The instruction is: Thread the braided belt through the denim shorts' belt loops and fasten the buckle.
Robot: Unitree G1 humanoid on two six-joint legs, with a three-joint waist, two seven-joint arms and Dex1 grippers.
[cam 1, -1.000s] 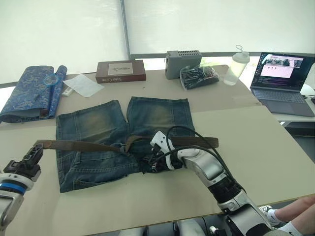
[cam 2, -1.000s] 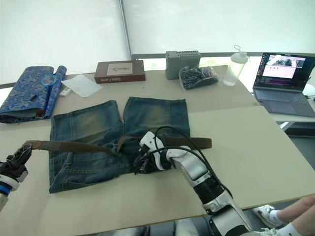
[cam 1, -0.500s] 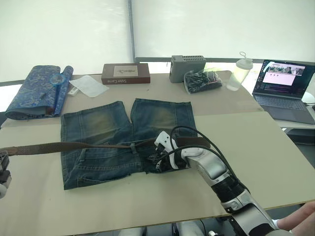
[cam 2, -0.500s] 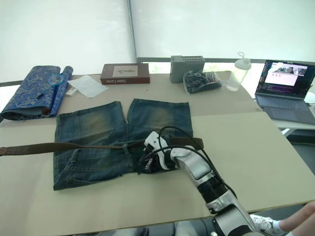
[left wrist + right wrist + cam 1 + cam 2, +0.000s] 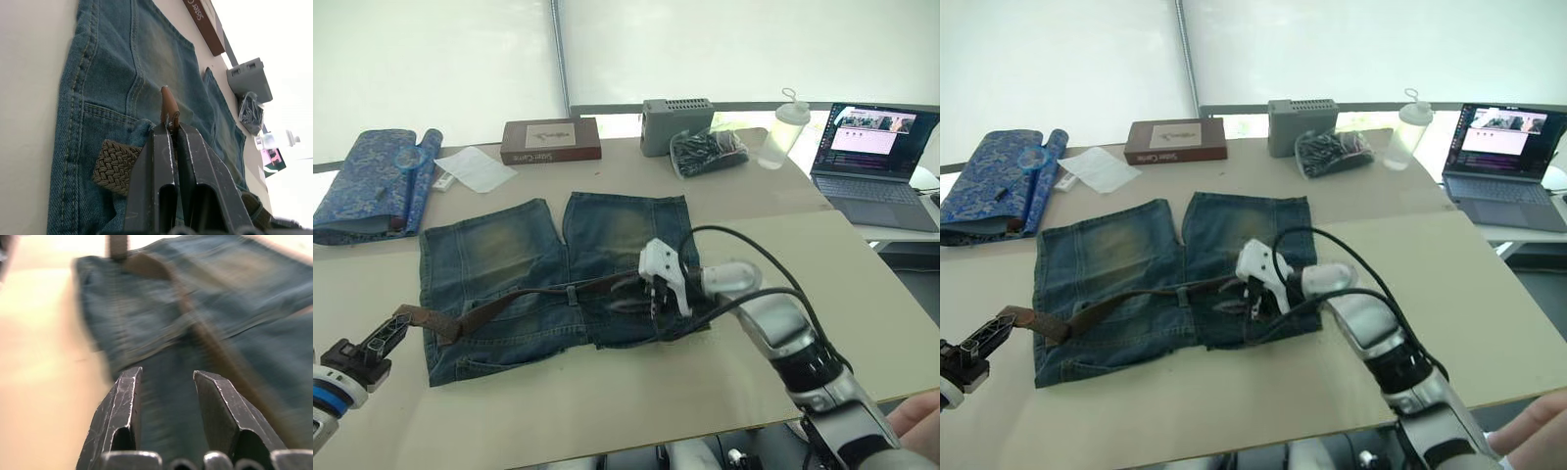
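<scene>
Belt pinched at one end, other hand free

The left hand (image 5: pixel 170 128) is clenched on the belt's (image 5: pixel 524 297) tip at the bench's (image 5: pixel 862 294) near left corner. The belt runs across the shorts (image 5: pixel 499 255). The right hand (image 5: pixel 164 377) hovers released over their waistband.

I look down on a wide beige table (image 5: pixel 862 284) that spans the frame; a seam crosses it right of centre; behind it, along the top of the frame, white roller blinds (image 5: pixel 440 69) glow with daylight, split by a grey upright post (image 5: pixel 558 49); a dark sill runs beneath the right-hand blind; in the upper right a second, pale tabletop (image 5: pixel 901 233) carries an open laptop (image 5: pixel 873 152); the light is soft and even.
</scene>
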